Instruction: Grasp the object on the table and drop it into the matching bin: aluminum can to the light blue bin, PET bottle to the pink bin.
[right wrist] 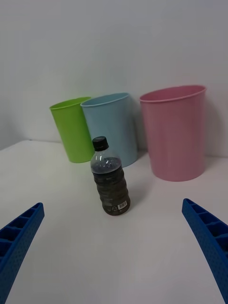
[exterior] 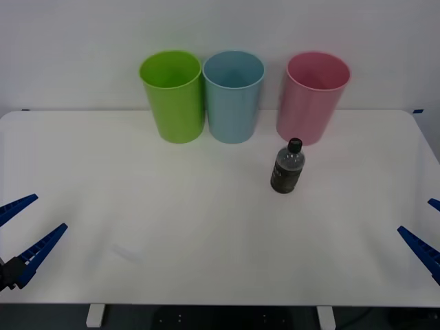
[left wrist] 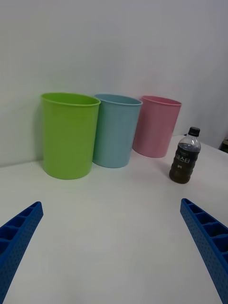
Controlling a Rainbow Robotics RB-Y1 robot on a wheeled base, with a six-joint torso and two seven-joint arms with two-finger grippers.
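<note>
Front view: white bench (exterior: pixel 206 240) w/ three bins in a row along its far edge, left to right lime green bin (exterior: pixel 173 96), light blue bin (exterior: pixel 234 96), pink bin (exterior: pixel 313 97); green & blue stand just beside each other, pink set a bit apart to the right. PET bottle (exterior: pixel 287 167) stands upright on the bench just in front of the pink bin, nearer its left side, black cap up, not touching it. Left tool (exterior: pixel 20 230) hovers well above the bench at the near left edge, blue ribbed fingers spread, nothing between them; right tool (exterior: pixel 430 230) at the near right edge, fingers also spread, partly cut off by the frame. Both well apart from the bottle. Right wrist view: right tool (right wrist: pixel 114 251) wide apart w/ one finger at each lower corner, bare bench between; bottle (right wrist: pixel 110 178) upright ahead of it, dark contents, dark label w/ small barcode patch, blue bin (right wrist: pixel 111 126) behind it, pink bin (right wrist: pixel 178 133) beside that, green bin (right wrist: pixel 72 129) on the other side. Left wrist view: left tool (left wrist: pixel 114 251) spread, holding nothing; green bin (left wrist: pixel 69 135) closest, then blue bin (left wrist: pixel 116 130), pink bin (left wrist: pixel 156 126) farthest, bottle (left wrist: pixel 185 156) upright on the bench near the pink bin.
</note>
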